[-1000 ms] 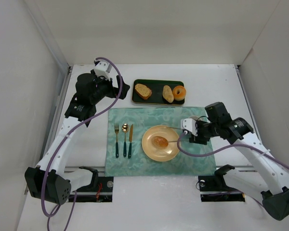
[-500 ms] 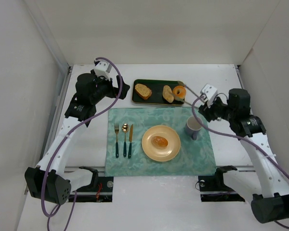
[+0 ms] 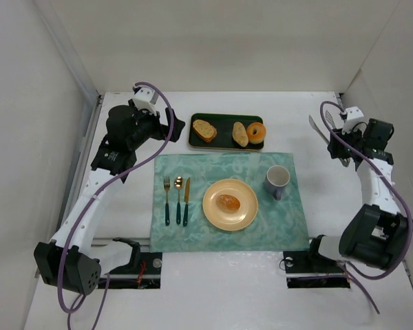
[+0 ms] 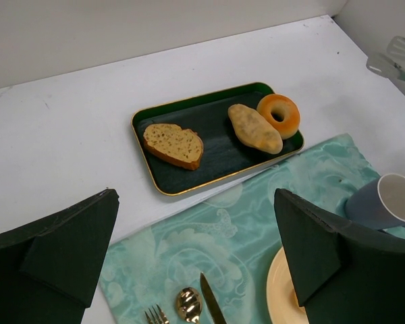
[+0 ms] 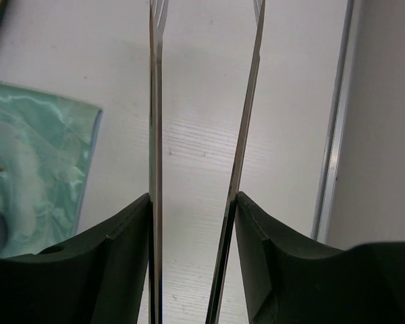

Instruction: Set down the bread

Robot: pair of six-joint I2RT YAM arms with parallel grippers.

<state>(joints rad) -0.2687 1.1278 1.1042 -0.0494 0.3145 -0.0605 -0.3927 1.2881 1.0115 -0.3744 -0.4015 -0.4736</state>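
Observation:
The bread, a small glossy orange-brown bun (image 3: 228, 201), lies in the middle of the yellow plate (image 3: 213, 214) on the green placemat. My right gripper (image 3: 345, 137) is far from it, over the bare table at the right edge, shut on a pair of metal tongs (image 3: 328, 126). In the right wrist view the tongs' two arms (image 5: 154, 101) stand apart between my fingers and hold nothing. My left gripper (image 3: 171, 128) hangs open and empty at the back left, beside the tray. In the left wrist view the bun is hidden behind my finger.
A dark green tray (image 3: 220, 145) at the back holds a bread slice (image 3: 204, 130), a pale oval roll (image 3: 240, 134) and a donut (image 3: 256, 132). A grey cup (image 3: 277, 181) stands right of the plate. A fork (image 3: 167, 199), spoon (image 3: 179, 198) and knife (image 3: 186, 201) lie to its left.
My right arm has swung away from the plate to the right edge of the table, tongs still in the gripper. The bun stays on the plate. The left arm has not moved.

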